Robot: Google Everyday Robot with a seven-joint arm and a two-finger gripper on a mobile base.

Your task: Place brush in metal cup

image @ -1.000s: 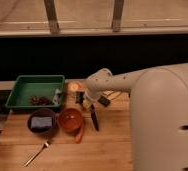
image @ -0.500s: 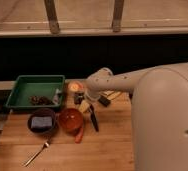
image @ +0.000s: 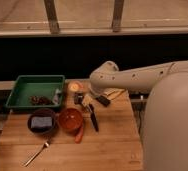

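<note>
Pincer sits low at the back of the bench, beside the pale cup; whether it is spread or closed I cannot tell. Brush lies flat on the wood (pale head toward the pincer), right of the orange bowl. The arm hides what lies behind it.

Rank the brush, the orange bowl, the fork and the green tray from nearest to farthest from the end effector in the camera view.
The end effector hangs just right of the pale cup.
1. brush, right beside it, lower right.
2. orange bowl, below left.
3. green tray, far left.
4. fork, near front-left edge.
</note>
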